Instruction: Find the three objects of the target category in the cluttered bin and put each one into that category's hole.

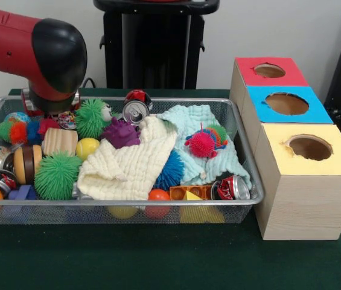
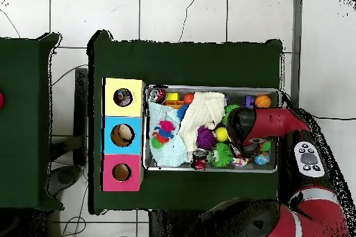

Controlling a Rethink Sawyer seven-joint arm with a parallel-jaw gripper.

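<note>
The wire-mesh bin (image 1: pixel 128 203) is full of clutter; it also shows in the overhead view (image 2: pixel 208 170). My arm (image 1: pixel 43 51) reaches down over the bin's far left corner. My gripper (image 1: pixel 50 106) is low among the clutter there, mostly hidden under the black wrist. A white wad with coloured spots (image 1: pixel 67 119) peeks out right beside it. A globe ball (image 1: pixel 17 116) lies further left by the rim. A second wad is not visible. The yellow-topped box's round hole (image 1: pixel 310 147) is right of the bin; it also shows in the overhead view (image 2: pixel 123 97).
A cream cloth (image 1: pixel 131 166) and a teal cloth (image 1: pixel 203 151) cover the bin's middle and right. Green spiky balls (image 1: pixel 57 175), a purple one (image 1: pixel 121 133), a pink one (image 1: pixel 201 144), crushed cans (image 1: pixel 135 110), balls and blocks lie around. The blue-topped box (image 1: pixel 286 104) and red-topped box (image 1: pixel 270 70) stand behind the yellow one.
</note>
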